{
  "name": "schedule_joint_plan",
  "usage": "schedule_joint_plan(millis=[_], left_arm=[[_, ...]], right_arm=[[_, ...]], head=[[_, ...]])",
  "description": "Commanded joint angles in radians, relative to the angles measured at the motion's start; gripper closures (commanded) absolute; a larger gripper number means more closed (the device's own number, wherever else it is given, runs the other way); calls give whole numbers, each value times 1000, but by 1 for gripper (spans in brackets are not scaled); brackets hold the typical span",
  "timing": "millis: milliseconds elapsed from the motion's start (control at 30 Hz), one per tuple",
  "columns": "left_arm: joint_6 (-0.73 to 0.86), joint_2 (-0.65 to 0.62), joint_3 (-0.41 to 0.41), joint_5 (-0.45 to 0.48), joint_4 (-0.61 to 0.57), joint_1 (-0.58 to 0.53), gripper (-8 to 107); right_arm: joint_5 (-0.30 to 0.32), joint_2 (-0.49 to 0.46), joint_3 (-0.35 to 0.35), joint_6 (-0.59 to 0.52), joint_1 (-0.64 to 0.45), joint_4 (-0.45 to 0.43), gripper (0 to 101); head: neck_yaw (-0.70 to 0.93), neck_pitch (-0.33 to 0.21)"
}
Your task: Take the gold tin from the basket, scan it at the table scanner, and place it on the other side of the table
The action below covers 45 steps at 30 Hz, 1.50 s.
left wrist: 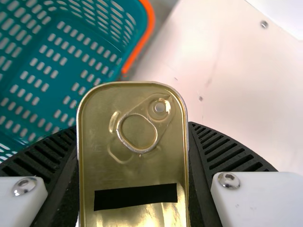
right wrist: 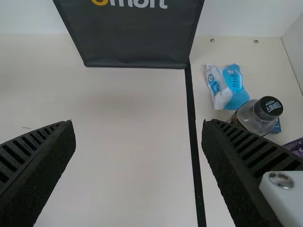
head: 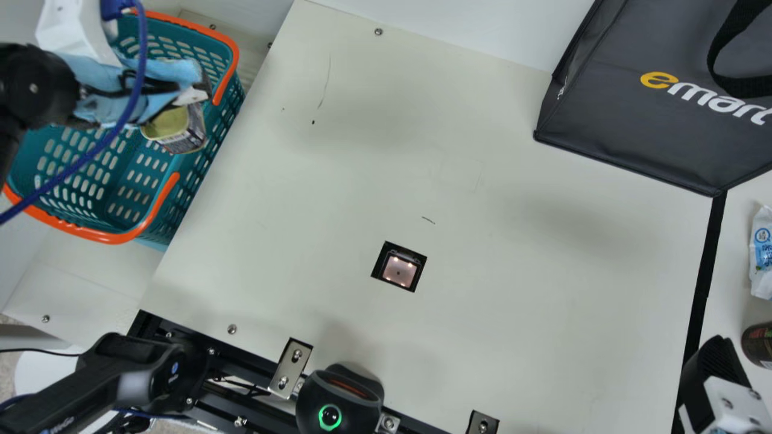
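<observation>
In the main view my left gripper (head: 175, 105) is over the right part of the teal basket (head: 154, 208), holding the gold tin (head: 166, 123). The left wrist view has the tin (left wrist: 135, 165), with pull ring and black strip, pressed between both fingers of my left gripper (left wrist: 134, 156). My right gripper (head: 705, 374) is at the main view's lower right corner; in the right wrist view the same right gripper (right wrist: 138, 142) stands open, nothing between its fingers. The table scanner (head: 400, 269) lies in a square opening in the table.
A dark bag (head: 639, 120) stands at the table's far right. Beyond the black line (head: 705, 271) lie a blue-white packet (right wrist: 229, 87) and a dark-lidded jar (right wrist: 258, 113). A black device with a green ring (head: 338, 401) is at the near edge.
</observation>
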Motion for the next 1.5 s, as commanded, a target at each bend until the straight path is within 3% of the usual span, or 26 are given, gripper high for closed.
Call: schedule_joint_plan(millis=[0,767,1100,1467], left_arm=[[-71,-9,5,8,20,-110,107],[-579,41,-21,67,157,-776,107],[-684,99,-30,37,197,-961,107],[-703,106,58,-39,255,-1098,107]], right_arm=[[0,0,0,0,0,0,6],[1,0,0,0,0,0,6],[1,0,0,0,0,0,6],[0,0,0,0,0,0,6]], head=[[4,-26],[4,-26],[4,-26],[4,-26]])
